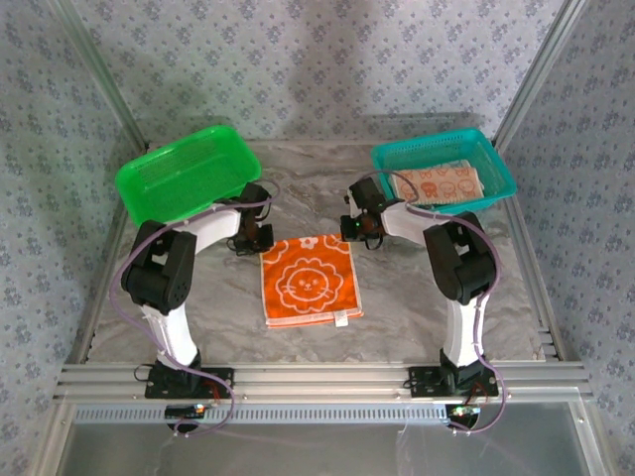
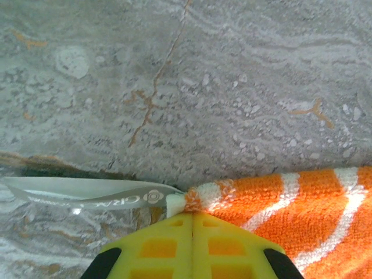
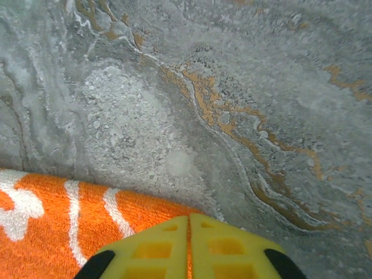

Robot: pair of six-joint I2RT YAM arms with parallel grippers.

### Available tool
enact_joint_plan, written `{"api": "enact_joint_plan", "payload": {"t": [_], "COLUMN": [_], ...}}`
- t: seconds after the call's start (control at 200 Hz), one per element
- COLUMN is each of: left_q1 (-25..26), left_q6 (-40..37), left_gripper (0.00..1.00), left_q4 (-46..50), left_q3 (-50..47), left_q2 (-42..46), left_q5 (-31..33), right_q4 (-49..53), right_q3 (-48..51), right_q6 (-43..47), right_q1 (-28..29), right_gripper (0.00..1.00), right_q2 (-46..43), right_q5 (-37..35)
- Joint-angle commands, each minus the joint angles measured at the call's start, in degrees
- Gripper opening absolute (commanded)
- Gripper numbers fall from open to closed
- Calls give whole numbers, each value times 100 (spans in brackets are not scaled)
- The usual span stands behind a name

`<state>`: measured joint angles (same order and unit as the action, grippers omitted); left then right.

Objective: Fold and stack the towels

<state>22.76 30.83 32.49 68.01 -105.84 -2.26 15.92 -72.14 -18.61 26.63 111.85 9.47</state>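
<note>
An orange towel (image 1: 310, 283) with a white sun-face print lies flat on the marble table between the two arms. At the towel's far left corner, my left gripper (image 1: 256, 238) is shut on the cloth; in the left wrist view the yellow fingertips (image 2: 192, 214) pinch the orange towel (image 2: 308, 203) beside its grey ribbon label (image 2: 87, 195). My right gripper (image 1: 359, 230) is at the far right corner. In the right wrist view its jaws (image 3: 189, 218) stand together with a sliver of the orange towel (image 3: 52, 226) between them. A cream towel (image 1: 437, 183) with orange faces lies in the teal basket.
A green basket (image 1: 184, 174) stands at the back left, just behind the left arm. The teal basket (image 1: 496, 164) is at the back right, behind the right arm. Patterned walls and metal posts close in the table's sides and back.
</note>
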Motion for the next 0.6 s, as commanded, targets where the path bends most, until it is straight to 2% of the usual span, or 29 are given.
{"api": "enact_joint_plan", "payload": {"t": [0.0, 0.085, 0.185, 0.22, 0.43, 0.595], "left_q1": [-35, -78, -160, -190, -256, -257], "left_q6": [-99, -137, -139, -147, -266, -288], "left_gripper": [0, 3, 21, 24, 26, 26], "left_q4": [420, 489, 517, 532, 570, 493], "left_q3": [347, 470, 538, 561, 574, 506], "left_q2": [326, 429, 455, 421, 127, -65], "left_q5": [-34, -77, -167, -178, -227, -245], "right_q4": [309, 376, 393, 433, 451, 521], "right_q3": [-48, -125, -193, -237, -343, -415], "right_q6": [94, 104, 62, 49, 18, 59], "right_q1": [-51, -64, -62, -74, -75, -89], "right_gripper": [13, 14, 16, 18, 25, 26], "right_q2": [-391, -419, -329, -263, 14, 164], "right_q5": [-157, -147, -96, -79, -51, -41]}}
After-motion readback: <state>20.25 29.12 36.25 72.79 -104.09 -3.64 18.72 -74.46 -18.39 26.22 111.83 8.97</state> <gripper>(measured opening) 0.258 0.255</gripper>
